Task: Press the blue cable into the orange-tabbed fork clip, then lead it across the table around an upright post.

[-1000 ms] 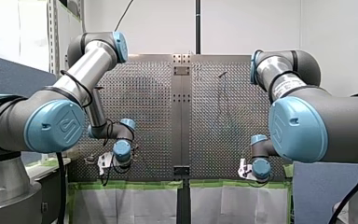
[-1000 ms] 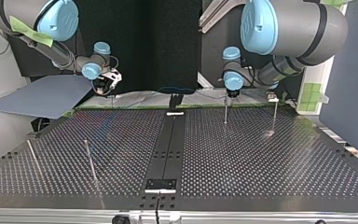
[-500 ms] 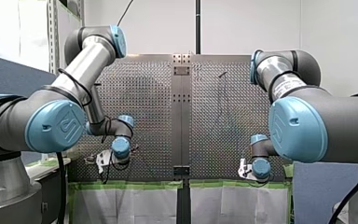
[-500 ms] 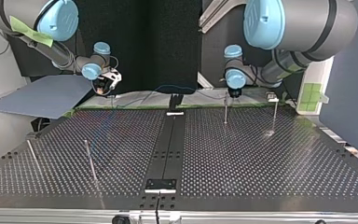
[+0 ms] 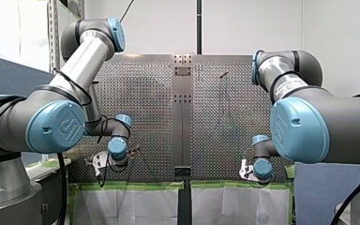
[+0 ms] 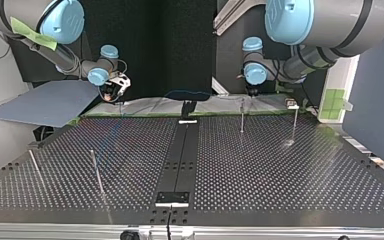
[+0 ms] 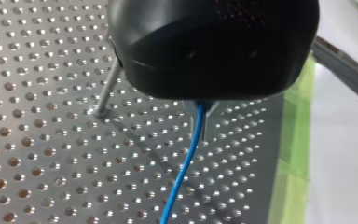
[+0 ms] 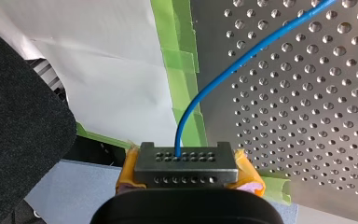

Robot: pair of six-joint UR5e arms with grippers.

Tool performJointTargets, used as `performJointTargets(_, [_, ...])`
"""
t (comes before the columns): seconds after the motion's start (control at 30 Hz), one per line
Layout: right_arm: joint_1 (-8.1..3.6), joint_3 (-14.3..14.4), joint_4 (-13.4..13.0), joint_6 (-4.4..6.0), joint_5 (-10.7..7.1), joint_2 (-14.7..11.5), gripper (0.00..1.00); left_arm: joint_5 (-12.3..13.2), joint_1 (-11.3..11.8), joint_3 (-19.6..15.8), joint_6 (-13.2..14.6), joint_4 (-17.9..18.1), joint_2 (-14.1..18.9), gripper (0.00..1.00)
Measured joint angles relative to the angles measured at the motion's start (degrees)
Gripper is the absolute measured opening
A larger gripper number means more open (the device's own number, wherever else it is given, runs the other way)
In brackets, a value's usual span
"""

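My left pincer (image 7: 203,126) is clamping the blue cable (image 7: 189,158), which is trailing from it near an upright post (image 7: 107,88). My right pincer (image 8: 185,163), yellow-padded, is pinching the same cable, which is arcing across the top view's upper middle.

We see a white wall (image 5: 243,28) behind the perforated table (image 6: 280,165) in front view, a black pole (image 5: 199,23) up the middle, a metal rack (image 5: 52,37) at left. Near edge: green tape (image 5: 131,186) over a white sheet (image 5: 131,206). Top view: black backdrop (image 6: 175,45), grey-blue panel (image 6: 45,102) at left, dark blue partition (image 6: 375,75) at right.
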Motion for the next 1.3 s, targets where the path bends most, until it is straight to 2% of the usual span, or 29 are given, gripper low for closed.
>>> performJointTargets(0.3, [0.02,0.0,0.1,0.0,0.01,0.0,0.0,1.2,-0.2,-2.4,1.1,0.8,0.7,0.0])
performJointTargets(0.7, [0.17,0.0,0.9,-0.45,0.62,-0.1,0.0,2.4,-0.5,-2.5,0.8,1.0,5.4,0.0])
performJointTargets(1.07, [0.24,-0.1,1.0,-0.57,0.7,-0.1,0.0,0.8,0.3,-2.5,1.1,1.3,6.0,0.0])
performJointTargets(1.3, [0.24,-0.3,1.0,-0.62,0.86,-0.1,0.0,1.1,0.7,-2.5,1.1,3.4,6.0,0.0])
